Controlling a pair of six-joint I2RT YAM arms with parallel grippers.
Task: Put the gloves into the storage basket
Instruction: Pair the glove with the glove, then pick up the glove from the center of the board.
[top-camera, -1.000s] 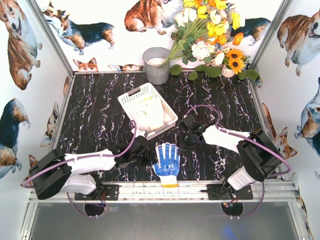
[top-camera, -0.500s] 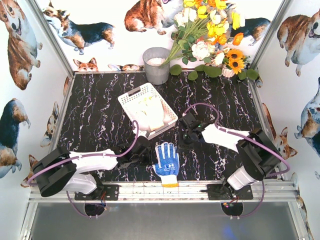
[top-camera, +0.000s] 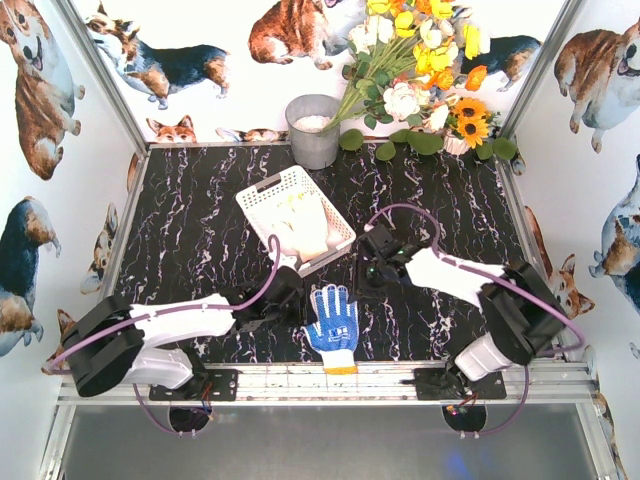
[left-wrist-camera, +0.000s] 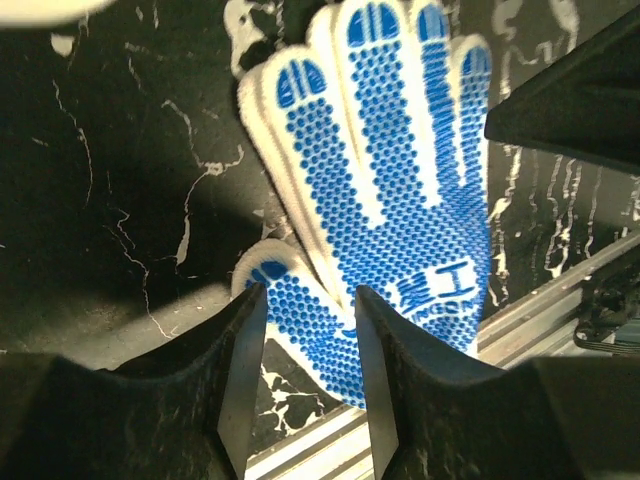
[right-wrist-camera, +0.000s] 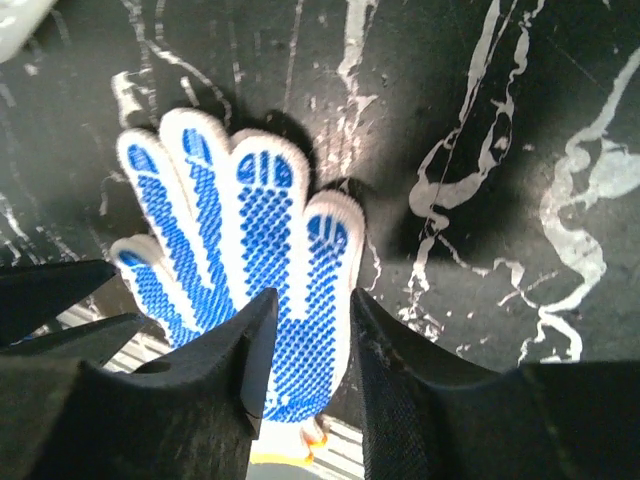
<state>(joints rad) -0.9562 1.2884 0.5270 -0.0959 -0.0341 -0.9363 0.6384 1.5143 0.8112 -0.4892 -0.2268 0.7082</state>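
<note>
A blue-dotted white glove (top-camera: 333, 325) lies flat, palm up, near the table's front edge, its fingers pointing away from the arms. My left gripper (top-camera: 293, 305) stands just left of it, jaws apart; in the left wrist view the glove's (left-wrist-camera: 400, 200) thumb lies between the tips of the left gripper (left-wrist-camera: 305, 300). My right gripper (top-camera: 366, 272) hovers at the glove's upper right, also open; under the right gripper (right-wrist-camera: 312, 300) the glove's (right-wrist-camera: 230, 240) little-finger side shows. The white storage basket (top-camera: 268, 183) sits behind, with pale gloves (top-camera: 303, 225) inside.
A grey metal bucket (top-camera: 314, 130) stands at the back, with a flower bunch (top-camera: 420, 70) to its right. The aluminium rail (top-camera: 330, 380) runs along the front edge just below the glove's cuff. The right arm's dark body (left-wrist-camera: 570, 100) shows in the left wrist view.
Both grippers have opened from a shut or nearly shut stance. The left gripper has edged right toward the glove and the right gripper slightly left. The glove has stayed put.
</note>
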